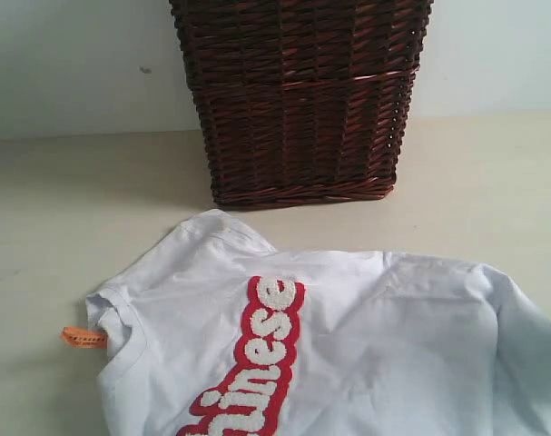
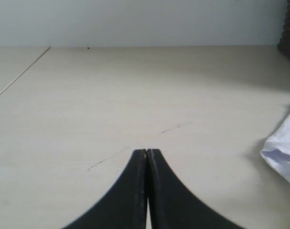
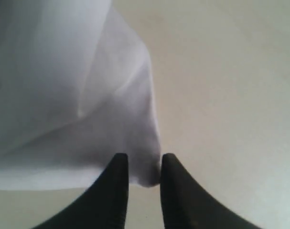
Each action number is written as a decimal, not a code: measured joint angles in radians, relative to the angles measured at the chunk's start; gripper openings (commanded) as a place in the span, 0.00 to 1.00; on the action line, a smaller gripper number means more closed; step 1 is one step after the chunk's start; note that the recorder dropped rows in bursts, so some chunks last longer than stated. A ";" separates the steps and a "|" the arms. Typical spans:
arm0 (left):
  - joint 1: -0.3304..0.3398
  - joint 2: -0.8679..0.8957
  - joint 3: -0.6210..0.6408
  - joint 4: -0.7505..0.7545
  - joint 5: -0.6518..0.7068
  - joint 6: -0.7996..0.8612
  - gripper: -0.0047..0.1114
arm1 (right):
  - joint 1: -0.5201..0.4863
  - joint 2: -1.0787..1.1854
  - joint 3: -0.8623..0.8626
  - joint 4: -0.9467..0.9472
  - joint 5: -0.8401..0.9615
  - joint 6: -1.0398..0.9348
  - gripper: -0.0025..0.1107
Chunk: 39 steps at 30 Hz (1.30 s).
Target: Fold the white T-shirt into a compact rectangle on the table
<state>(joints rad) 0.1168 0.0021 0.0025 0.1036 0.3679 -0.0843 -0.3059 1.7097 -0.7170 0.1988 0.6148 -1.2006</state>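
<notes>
Your right gripper [image 3: 144,164] was closing on the shirt [image 3: 87,95] hem; you needed a deep bite before lifting. Your left gripper [image 2: 147,155] sat clenched, empty, above the table [image 2: 135,95].

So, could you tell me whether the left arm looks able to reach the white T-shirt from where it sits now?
Probably yes. The left gripper is shut over bare table, and nothing lies between it and the edge of the white T-shirt off to one side.

wall [image 1: 66,64]: plain pale, small dark mark | wicker basket [image 1: 298,95]: dark brown, standing against wall | light: soft, even
</notes>
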 measured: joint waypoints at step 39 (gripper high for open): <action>0.000 0.000 0.000 0.000 0.000 0.000 0.04 | 0.021 -0.242 -0.035 0.296 -0.359 -0.122 0.46</action>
<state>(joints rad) 0.1168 0.0021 0.0025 0.1036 0.3679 -0.0843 -0.2849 1.4675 -0.7525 0.4951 0.2555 -1.3228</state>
